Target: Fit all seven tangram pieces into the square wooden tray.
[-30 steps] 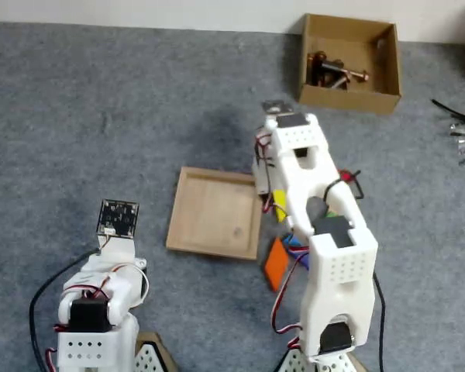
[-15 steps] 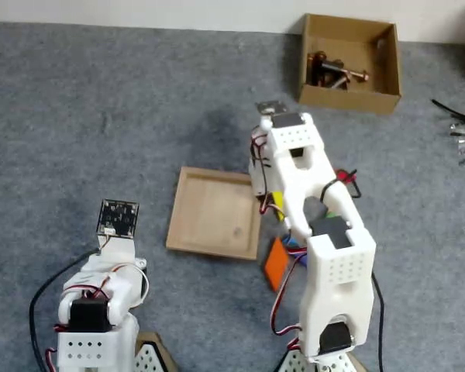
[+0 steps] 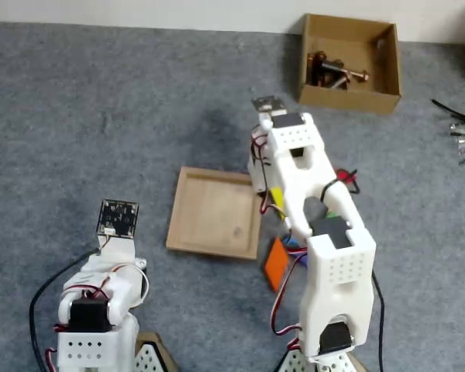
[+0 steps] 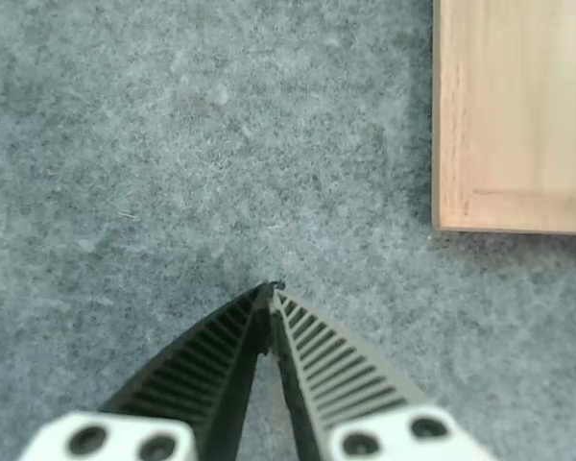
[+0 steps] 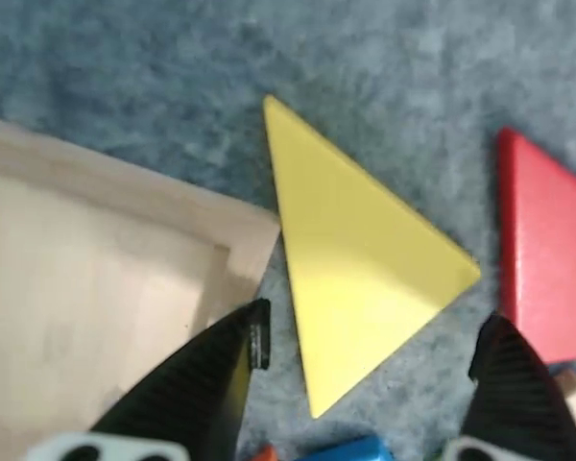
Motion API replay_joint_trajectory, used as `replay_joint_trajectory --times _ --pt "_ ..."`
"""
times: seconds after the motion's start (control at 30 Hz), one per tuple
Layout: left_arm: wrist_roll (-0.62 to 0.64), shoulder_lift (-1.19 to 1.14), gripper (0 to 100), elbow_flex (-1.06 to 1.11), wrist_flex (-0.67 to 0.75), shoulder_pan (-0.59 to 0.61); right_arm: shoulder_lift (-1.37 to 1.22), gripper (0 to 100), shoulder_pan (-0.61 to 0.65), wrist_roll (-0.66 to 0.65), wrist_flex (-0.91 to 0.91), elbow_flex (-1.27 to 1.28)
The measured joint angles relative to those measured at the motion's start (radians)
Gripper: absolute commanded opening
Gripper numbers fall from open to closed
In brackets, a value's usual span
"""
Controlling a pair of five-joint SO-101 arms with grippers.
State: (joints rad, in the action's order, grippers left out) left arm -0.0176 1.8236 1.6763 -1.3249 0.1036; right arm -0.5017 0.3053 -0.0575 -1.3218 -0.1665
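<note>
Right gripper point(image 5: 374, 341) was held with jaws spread over the yellow triangle point(image 5: 355, 259), found on carpet point(image 3: 101, 116) just beside the tray point(image 3: 217, 213) at its 3 o'clock; left gripper point(image 4: 272, 288) was closed on nothing. The jaw nearest the tray should be kept clear during descent

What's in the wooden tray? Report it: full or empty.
Empty. The wooden tray shows bare wood inside; the yellow triangle lies on the carpet beside its corner.
</note>
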Motion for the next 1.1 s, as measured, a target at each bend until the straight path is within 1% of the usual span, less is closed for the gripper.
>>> replay_joint_trajectory --times 0.07,0.23,0.33,0.53,0.77,1.1 --pt "0.000 0.000 1 0.000 0.000 0.000 0.000 32.5 -0.006 -0.006 0.015 0.000" --pt "0.000 0.000 1 0.000 0.000 0.000 0.000 32.5 -0.014 -0.084 0.032 0.000" --pt "0.000 0.000 1 0.000 0.000 0.000 0.000 32.5 -0.014 -0.104 0.035 0.000" --pt "0.000 0.000 1 0.000 0.000 0.000 0.000 32.5 -0.017 -0.144 0.130 0.000" --pt "0.000 0.000 1 0.000 0.000 0.000 0.002 32.5 -0.017 -0.152 0.180 0.044" --pt "0.000 0.000 1 0.000 0.000 0.000 0.037 32.5 -0.012 -0.153 0.176 0.117"
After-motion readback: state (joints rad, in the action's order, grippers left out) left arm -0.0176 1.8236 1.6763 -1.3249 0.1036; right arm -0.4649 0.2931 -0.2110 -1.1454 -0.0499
